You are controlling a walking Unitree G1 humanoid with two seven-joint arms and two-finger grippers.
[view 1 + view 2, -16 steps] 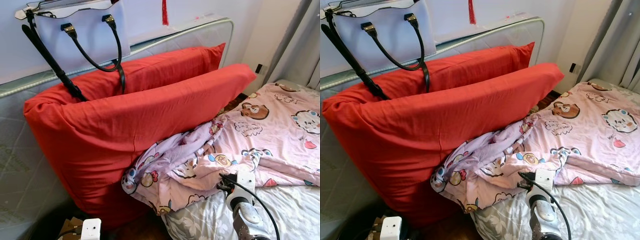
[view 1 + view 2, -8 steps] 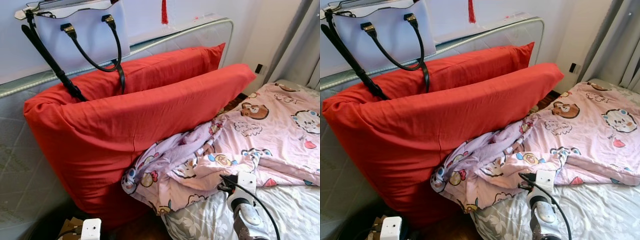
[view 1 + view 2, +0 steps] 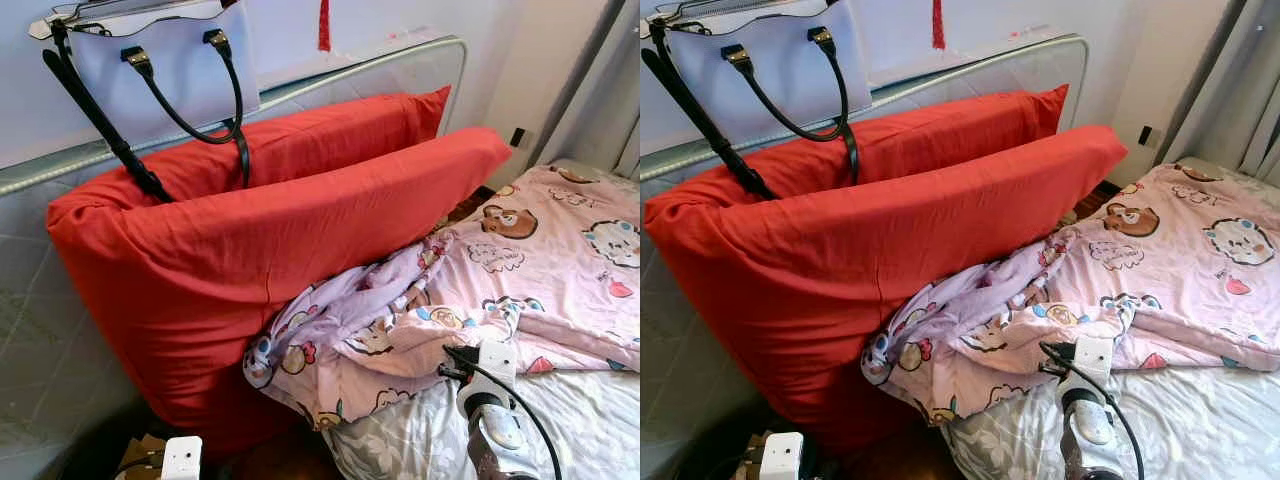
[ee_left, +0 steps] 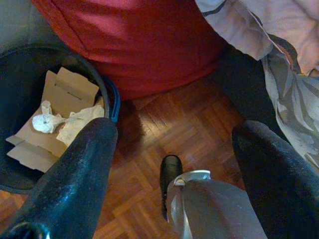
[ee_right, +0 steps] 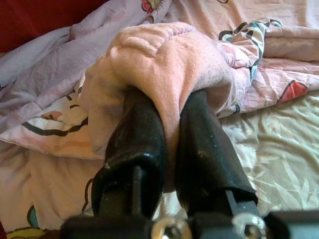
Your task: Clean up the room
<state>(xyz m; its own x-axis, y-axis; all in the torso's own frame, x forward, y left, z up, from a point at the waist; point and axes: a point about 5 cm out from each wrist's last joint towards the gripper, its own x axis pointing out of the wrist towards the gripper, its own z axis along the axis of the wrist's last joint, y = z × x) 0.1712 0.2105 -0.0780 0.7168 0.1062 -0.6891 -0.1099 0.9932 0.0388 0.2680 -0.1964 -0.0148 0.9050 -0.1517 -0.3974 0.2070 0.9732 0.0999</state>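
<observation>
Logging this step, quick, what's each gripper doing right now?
Left gripper: open, holding nothing, above the wood floor.
Right gripper: shut on a fold of the pink blanket.

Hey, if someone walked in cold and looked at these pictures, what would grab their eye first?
A big red folded cushion stands on edge against an upright mattress, with a white handbag perched above it, its black straps hanging over the rear half. Beside the cushion a rumpled pink cartoon-print quilt lies on the bed, and the right pincer is shut on a fold of it. The left pincer hangs open above the wood floor beside a dark bin of cardboard and paper.
</observation>
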